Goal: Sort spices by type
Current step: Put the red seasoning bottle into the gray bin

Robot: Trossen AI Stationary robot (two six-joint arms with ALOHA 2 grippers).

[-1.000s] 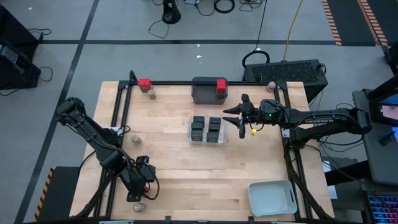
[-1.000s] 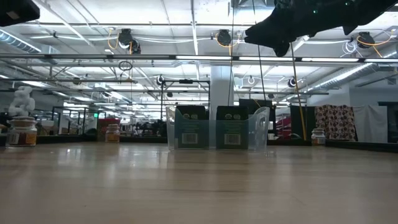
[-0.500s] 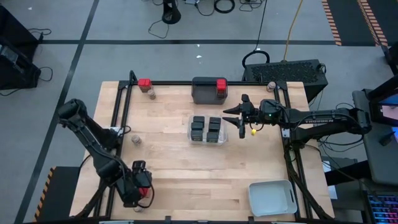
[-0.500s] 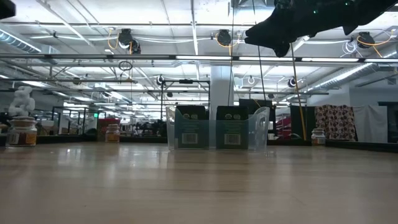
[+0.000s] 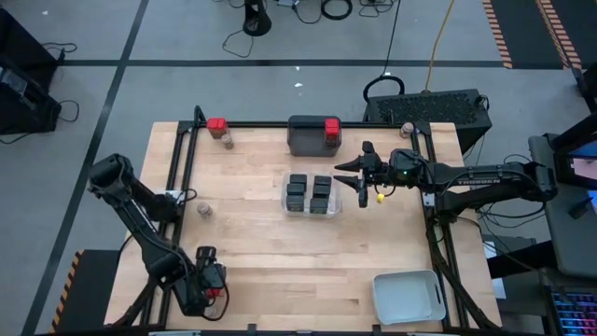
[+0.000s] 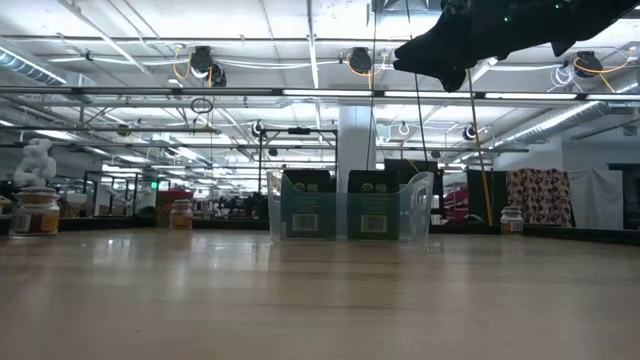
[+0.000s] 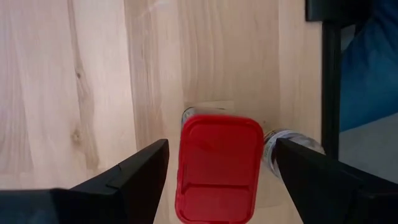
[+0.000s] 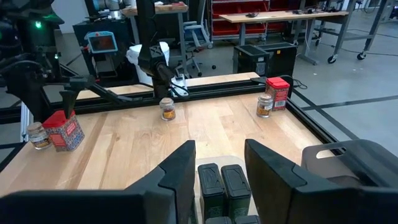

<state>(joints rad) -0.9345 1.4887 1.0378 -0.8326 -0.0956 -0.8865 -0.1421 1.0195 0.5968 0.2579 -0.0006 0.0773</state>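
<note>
three red-topped blocks (image 5: 216,124), four round jars (image 5: 203,210), six black boxes (image 5: 298,180).

The table (image 5: 252,243) is of pale wood with a black frame along its edges. In the high view, a dark grey tray (image 5: 312,135) lies at the upper middle, and a clear tray (image 5: 312,195) with black boxes lies in the centre. A pale grey tray (image 5: 408,297) lies at the lower right corner. At the upper left stand a red-topped container (image 5: 216,124) and a small jar (image 5: 227,140) just beside it. One round jar (image 5: 203,210) stands alone at the middle left. Another red-topped container (image 5: 216,285) stands at the lower left, and a jar (image 8: 38,135) stands just beside it. One more jar (image 5: 407,128) stands at the upper right edge
</note>
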